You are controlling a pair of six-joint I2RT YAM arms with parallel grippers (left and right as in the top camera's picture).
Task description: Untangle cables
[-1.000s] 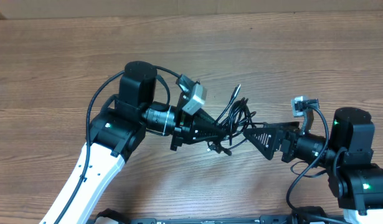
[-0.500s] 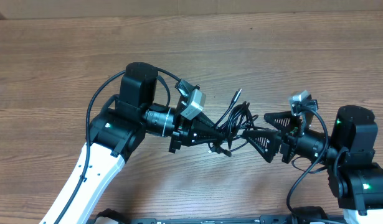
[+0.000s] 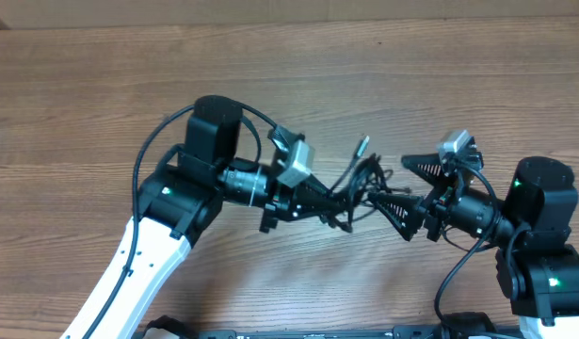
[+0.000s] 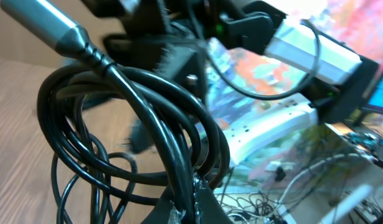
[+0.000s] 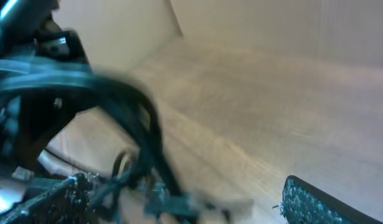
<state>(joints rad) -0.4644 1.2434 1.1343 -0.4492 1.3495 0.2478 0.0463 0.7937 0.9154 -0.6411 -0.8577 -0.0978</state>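
The cables [image 3: 361, 181] are a tangled bunch of thin black cords between my two grippers, with one plug end [image 3: 362, 144] sticking up and back. My left gripper [image 3: 334, 200] is shut on the bunch from the left and holds it off the table. In the left wrist view the looped cables [image 4: 147, 112] rise from the shut jaws [image 4: 192, 202], with a silver plug [image 4: 42, 18] at the top left. My right gripper [image 3: 402, 184] is open, its fingers spread at the bunch's right side. The right wrist view is blurred: the cables [image 5: 138, 118] lie between the open fingers [image 5: 179, 205].
The wooden table [image 3: 101, 104] stretches all round. A wall edge [image 3: 270, 11] runs along the back. The thick black arm cables [image 3: 143, 160] [image 3: 449, 282] loop by the left arm and also by the right arm.
My right gripper has rolled, its upper finger rising toward the back. My left gripper has barely moved, with the bunch in it.
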